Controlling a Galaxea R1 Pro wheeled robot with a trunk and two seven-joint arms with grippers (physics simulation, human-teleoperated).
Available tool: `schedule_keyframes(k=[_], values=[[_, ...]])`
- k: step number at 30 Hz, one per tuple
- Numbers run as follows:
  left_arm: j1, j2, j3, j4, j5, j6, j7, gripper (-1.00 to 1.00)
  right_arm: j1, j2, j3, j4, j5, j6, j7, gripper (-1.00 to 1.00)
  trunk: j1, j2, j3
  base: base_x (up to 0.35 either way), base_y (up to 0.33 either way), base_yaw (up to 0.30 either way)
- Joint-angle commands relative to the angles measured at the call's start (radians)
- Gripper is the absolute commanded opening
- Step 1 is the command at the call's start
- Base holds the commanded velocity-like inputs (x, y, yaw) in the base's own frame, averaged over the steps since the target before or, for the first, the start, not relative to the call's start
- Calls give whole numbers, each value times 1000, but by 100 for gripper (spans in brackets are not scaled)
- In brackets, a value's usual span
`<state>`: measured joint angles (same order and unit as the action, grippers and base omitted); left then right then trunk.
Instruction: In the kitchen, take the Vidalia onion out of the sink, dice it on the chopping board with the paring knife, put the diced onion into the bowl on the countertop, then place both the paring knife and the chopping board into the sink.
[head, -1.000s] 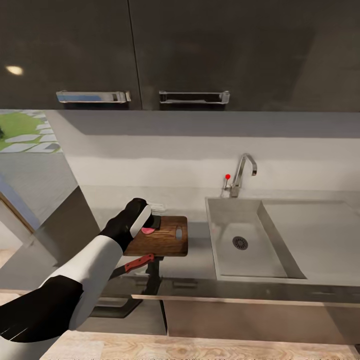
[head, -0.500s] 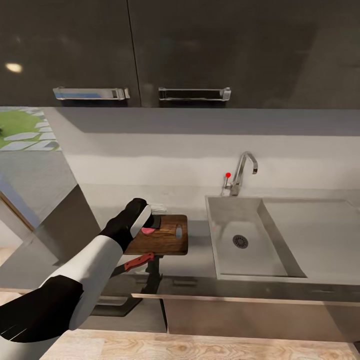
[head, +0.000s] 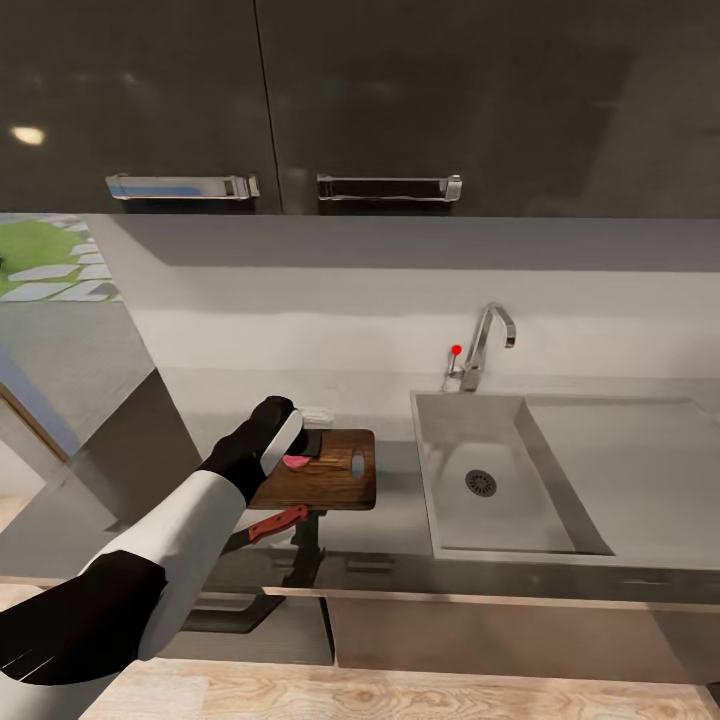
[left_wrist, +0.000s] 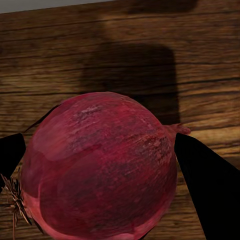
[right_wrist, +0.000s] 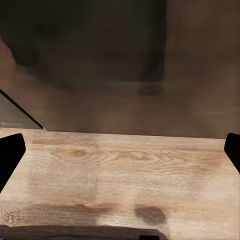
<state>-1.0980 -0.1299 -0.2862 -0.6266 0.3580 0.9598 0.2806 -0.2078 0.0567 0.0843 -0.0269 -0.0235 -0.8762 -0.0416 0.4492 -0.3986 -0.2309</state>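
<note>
The Vidalia onion (left_wrist: 100, 165), dark pinkish-red, rests on the brown chopping board (head: 335, 480) left of the sink (head: 455, 530). My left gripper (head: 298, 452) reaches down over the board's left part and is shut on the onion, with a black finger (left_wrist: 205, 185) pressed against each side. The paring knife (head: 278, 522), with its orange-red handle, lies on the countertop (head: 395, 525) just in front of the board. A sliver of the gripper's own pale far side peeks out behind it. My right gripper (right_wrist: 120, 155) hangs open over the wood floor.
The steel sink basin with its drain (head: 480, 484) lies right of the board, with a draining surface (head: 630, 470) beyond it. A chrome tap (head: 485, 345) stands behind the basin. Black upper cabinets (head: 380, 100) hang overhead. The counter's front edge (head: 450, 595) runs below.
The head view shifted very slightly a second ago. The left arm, onion, board and knife hold the same places.
</note>
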Motion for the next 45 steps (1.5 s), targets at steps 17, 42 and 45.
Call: schedule_keyframes(k=[17,42,45], values=[[0,1,-4,2,10,2,9,100,-1,1,8,1,-4,-3,-3,100,1,-1,-2,0,0,0],[0,22,-1,-294,10,37,21,100,-1,0,8,1,-3,-3,-4,100,1,-1,-2,0,0,0],[0,34,-1,-378,10,46,21,100,-1,0,8,1,-3,-3,-4,100,1,-1,-2,0,0,0]])
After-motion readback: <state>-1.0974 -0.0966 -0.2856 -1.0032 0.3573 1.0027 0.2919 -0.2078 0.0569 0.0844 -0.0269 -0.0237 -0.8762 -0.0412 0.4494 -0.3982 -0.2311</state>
